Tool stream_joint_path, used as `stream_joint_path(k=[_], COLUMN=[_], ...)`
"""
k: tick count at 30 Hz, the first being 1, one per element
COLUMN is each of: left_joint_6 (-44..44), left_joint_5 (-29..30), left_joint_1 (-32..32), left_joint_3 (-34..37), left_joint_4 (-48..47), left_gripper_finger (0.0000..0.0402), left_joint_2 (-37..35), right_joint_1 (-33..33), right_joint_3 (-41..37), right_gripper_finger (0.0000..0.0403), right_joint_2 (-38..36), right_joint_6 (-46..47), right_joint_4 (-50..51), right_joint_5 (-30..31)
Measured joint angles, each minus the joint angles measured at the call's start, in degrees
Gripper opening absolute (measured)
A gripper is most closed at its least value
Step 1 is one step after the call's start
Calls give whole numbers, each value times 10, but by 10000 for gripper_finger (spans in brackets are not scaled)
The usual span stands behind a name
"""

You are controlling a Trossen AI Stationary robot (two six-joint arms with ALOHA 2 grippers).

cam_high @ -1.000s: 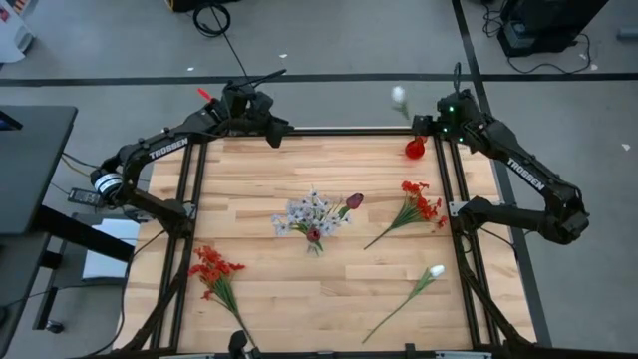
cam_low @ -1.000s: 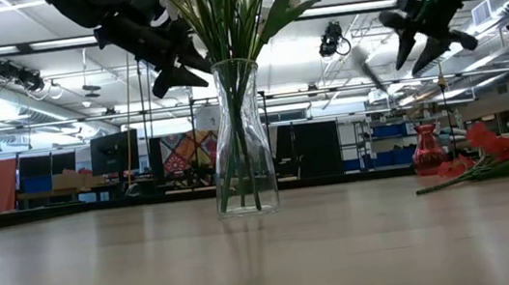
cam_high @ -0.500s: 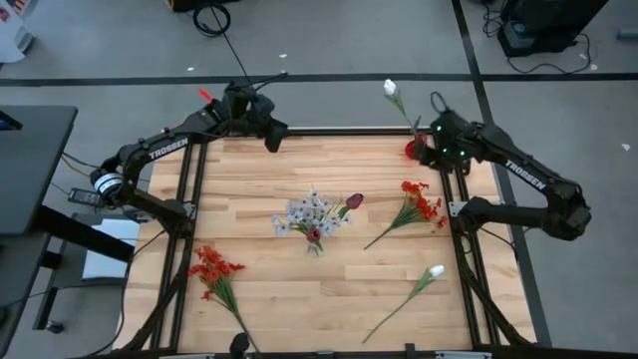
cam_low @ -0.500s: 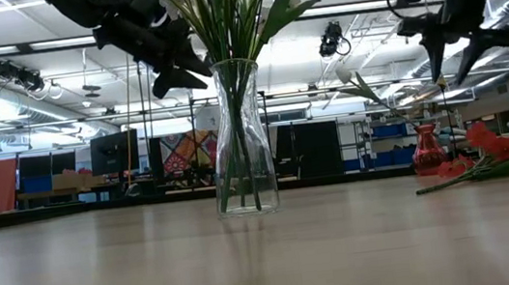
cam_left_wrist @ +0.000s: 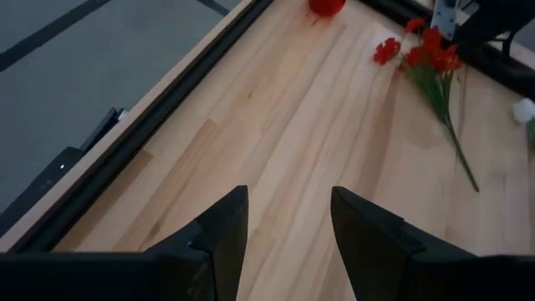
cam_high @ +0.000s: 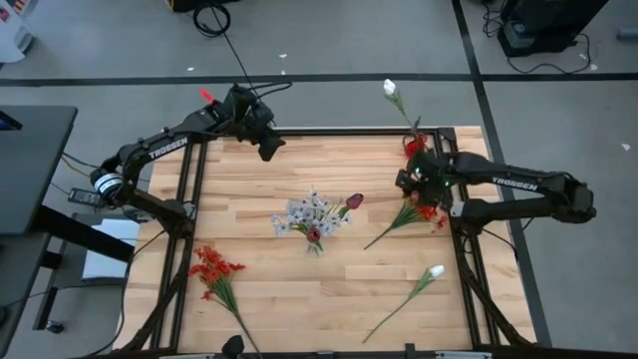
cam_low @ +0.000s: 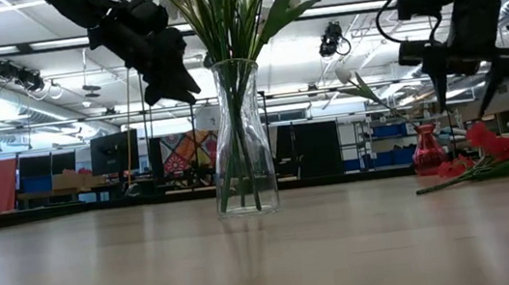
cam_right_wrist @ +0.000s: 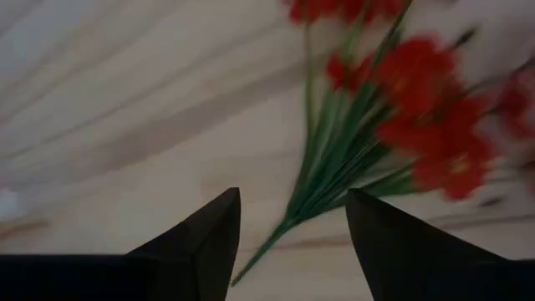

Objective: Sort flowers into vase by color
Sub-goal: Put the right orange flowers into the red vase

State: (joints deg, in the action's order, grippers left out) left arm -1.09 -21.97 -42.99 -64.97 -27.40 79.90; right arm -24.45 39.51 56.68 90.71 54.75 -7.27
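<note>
A clear glass vase (cam_low: 241,134) stands mid-table and holds lavender-white sprays and a maroon tulip (cam_high: 317,214). A small red vase (cam_high: 415,148) (cam_low: 428,150) stands at the far right edge. A white-bud flower (cam_high: 390,89) (cam_low: 345,75) has its stem stuck into it and leans out past the table. My right gripper (cam_high: 407,181) (cam_low: 468,102) is open and hangs above a red cluster flower (cam_high: 419,204) (cam_right_wrist: 401,109) that lies flat on the wood. My left gripper (cam_high: 264,146) (cam_left_wrist: 288,226) is open and held high at the far edge.
A second red cluster flower (cam_high: 211,267) lies near the table's left near corner. Another white-bud flower (cam_high: 431,273) lies toward the right near corner. Black frame rails (cam_high: 194,189) run along the table's left, right and far sides. Bare wood lies between the clear vase and the left rail.
My right gripper has moved from beside the red vase toward the near edge and down, to above the red cluster flower. The white-bud flower, blurred in motion a second ago, has come to rest standing in the red vase. My left gripper has tipped to point more downward.
</note>
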Motion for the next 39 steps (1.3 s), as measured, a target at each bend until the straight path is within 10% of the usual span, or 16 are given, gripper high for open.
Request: stream_joint_path(k=[10, 25, 39], left_joint_6=[-31, -36, -60], left_joint_5=[3, 3, 7], left_joint_1=[0, 0, 0], left_joint_3=[0, 0, 0], left_joint_4=[-7, -15, -37], left_gripper_finger=[176, 176, 176], left_joint_2=[0, 0, 0], right_joint_1=[133, 155, 155], right_joint_3=[-65, -87, -58], right_gripper_finger=[251, 245, 58], right_joint_2=[40, 186, 183], right_joint_6=[237, 378, 340], right_joint_4=[-47, -161, -166], right_joint_5=[1, 46, 92])
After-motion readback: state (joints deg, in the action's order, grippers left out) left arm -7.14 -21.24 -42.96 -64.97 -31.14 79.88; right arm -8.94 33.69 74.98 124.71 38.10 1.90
